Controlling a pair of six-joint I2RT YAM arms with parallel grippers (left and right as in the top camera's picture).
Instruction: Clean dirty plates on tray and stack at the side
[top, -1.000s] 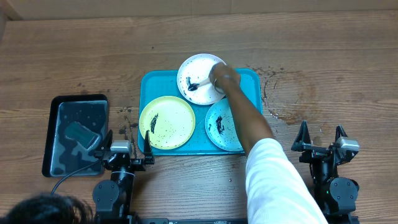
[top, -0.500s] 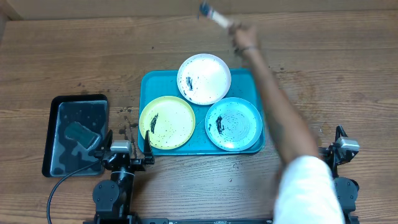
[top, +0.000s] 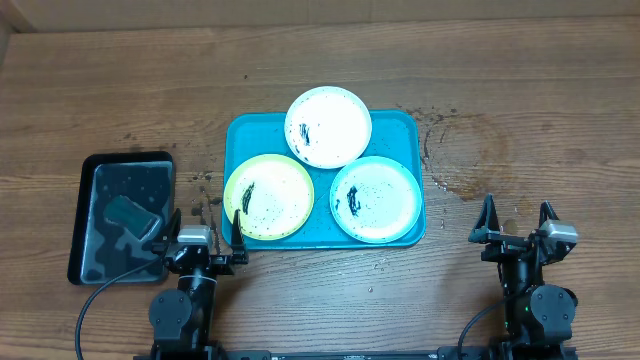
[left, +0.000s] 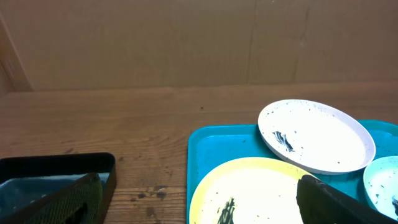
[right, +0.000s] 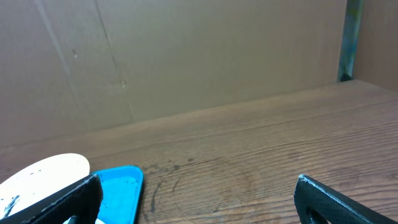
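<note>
Though overhead shows the dirty plates (top: 328, 126) on the tray (top: 242, 136) just ahead of my left claw (top: 207, 227) (the nearer one) and well left of my right claw (top: 516, 226), the left wrist view frames the yellow-green plate (left: 261, 193) between spread, empty fingers (left: 339, 202), and the right wrist view shows that claw gaping too, gripping nothing above the worktop (right: 236, 165).

2 black arms (top: 183, 310), black cables (top: 100, 286)

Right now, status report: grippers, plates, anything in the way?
Left gripper open, right gripper open, both empty. White plate, yellow-green plate, pale plate unstacked on the tray, all smeared. Black tray sits left, not in the path.
</note>
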